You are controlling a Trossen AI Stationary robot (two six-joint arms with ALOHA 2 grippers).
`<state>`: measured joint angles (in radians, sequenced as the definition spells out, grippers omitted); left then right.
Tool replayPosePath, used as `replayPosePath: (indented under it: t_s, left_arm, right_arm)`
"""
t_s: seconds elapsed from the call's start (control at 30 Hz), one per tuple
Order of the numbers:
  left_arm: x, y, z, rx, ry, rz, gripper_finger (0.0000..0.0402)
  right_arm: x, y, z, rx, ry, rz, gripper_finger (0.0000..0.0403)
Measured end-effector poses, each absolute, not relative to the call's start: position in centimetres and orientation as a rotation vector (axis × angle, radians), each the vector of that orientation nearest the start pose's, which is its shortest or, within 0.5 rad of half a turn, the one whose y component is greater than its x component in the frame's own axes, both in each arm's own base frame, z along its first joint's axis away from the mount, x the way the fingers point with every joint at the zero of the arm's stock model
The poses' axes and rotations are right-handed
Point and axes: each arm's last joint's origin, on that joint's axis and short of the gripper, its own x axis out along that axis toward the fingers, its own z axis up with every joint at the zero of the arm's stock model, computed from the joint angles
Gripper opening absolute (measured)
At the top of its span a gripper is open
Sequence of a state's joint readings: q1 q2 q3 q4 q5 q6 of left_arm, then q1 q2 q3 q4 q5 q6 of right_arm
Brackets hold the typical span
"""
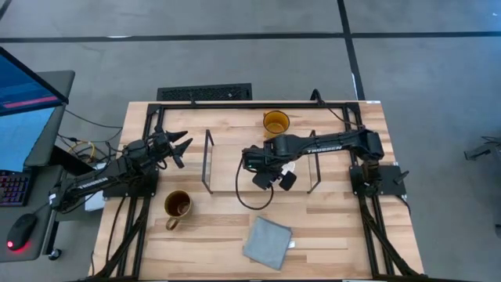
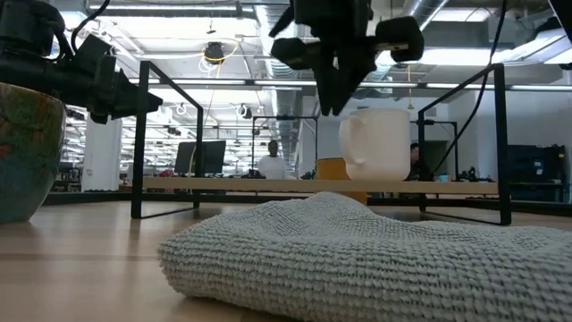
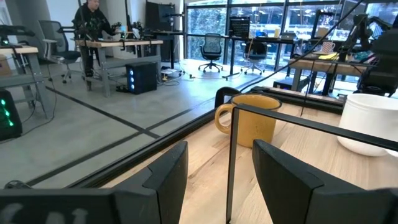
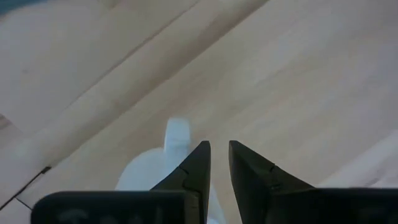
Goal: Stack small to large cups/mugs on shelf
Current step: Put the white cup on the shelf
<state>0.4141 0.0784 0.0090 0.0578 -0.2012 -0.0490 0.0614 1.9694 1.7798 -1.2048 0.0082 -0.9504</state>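
At nine o'clock on the bench (image 1: 329, 227), the left gripper (image 1: 182, 146) waited with its fingers (image 3: 166, 175) spread, well clear of the shelf (image 1: 227, 176). Near seven o'clock stood the brownish-tan mug (image 1: 177, 206), with a grey cloth (image 1: 267, 241) toward six. At the centre, the right gripper (image 1: 275, 180) hung over the shelf with its fingers (image 4: 193, 167) nearly pressed together beside the small white mug (image 2: 375, 142), on its handle side, with nothing between them. That mug looked to rest on the shelf board. At twelve, the amber mug (image 1: 275, 122) sat on the bench behind the shelf. The wire frame (image 1: 208, 160) could snag the arm as it withdrew.
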Motion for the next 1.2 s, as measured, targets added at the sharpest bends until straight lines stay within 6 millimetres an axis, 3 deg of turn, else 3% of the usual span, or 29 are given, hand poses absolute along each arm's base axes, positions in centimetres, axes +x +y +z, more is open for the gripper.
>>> replayPosePath:
  t_s: [0.23, 1.2]
  left_arm:
    - [9.1, 4.6, 16.6, -0.049, -0.004, 0.615, 0.0171]
    - [9.1, 4.6, 16.6, -0.049, -0.004, 0.615, 0.0171]
  right_arm:
    - [38.8, 2.4, 25.5, -0.828, 1.295, 0.719, 0.0082]
    - [36.8, 2.6, 25.4, -0.788, 1.481, 0.820, 0.0082]
